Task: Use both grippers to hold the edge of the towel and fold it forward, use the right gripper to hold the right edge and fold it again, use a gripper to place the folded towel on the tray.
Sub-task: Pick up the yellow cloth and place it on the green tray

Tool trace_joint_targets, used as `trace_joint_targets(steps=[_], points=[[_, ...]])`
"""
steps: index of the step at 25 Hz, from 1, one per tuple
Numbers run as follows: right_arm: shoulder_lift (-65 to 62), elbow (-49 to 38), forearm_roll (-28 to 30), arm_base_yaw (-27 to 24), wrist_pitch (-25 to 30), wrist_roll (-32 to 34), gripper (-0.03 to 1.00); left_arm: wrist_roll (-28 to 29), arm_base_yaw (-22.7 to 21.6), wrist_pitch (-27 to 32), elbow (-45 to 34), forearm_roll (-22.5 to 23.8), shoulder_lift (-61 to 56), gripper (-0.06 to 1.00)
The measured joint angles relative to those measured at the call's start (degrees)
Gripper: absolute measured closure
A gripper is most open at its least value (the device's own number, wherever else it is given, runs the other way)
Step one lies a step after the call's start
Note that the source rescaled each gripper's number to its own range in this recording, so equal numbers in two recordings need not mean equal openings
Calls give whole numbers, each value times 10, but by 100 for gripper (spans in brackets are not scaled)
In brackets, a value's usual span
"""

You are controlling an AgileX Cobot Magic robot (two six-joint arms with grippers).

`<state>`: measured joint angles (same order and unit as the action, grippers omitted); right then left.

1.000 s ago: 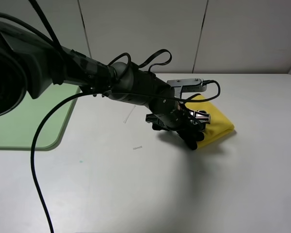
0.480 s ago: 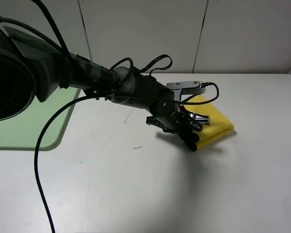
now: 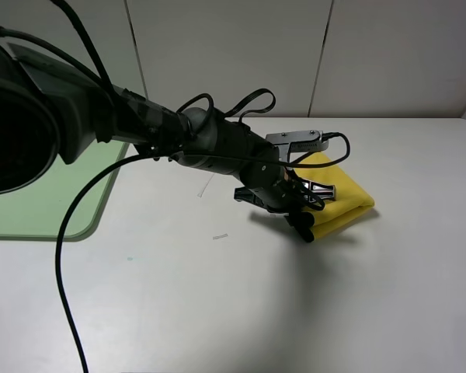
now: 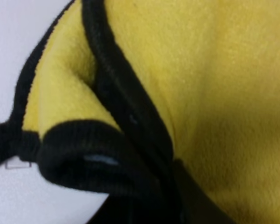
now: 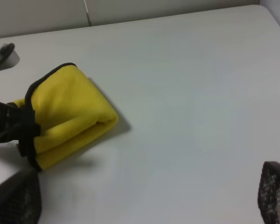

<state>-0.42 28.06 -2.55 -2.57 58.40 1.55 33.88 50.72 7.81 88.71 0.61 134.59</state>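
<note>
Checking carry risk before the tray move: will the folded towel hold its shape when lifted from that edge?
Probably not rigidly: the towel is soft plush, so unpinched layers may sag or unfold. It looks light, so likely little strain on the left gripper. The fleecy pile and bound edge should resist slipping.

High overview, two wrist close-ups, shared towel [image 3: 343, 196].

No text, label, brand or number can be read in any view. A small pale tag beside the towel's black edging [image 4: 102, 93] is too blurred to read.
</note>
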Motion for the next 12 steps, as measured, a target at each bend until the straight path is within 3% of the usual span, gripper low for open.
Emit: trace_joint_targets(steps=[12], points=[[0, 0, 0, 0, 0, 0, -3, -1, -31, 88, -2, 16, -44, 86]])
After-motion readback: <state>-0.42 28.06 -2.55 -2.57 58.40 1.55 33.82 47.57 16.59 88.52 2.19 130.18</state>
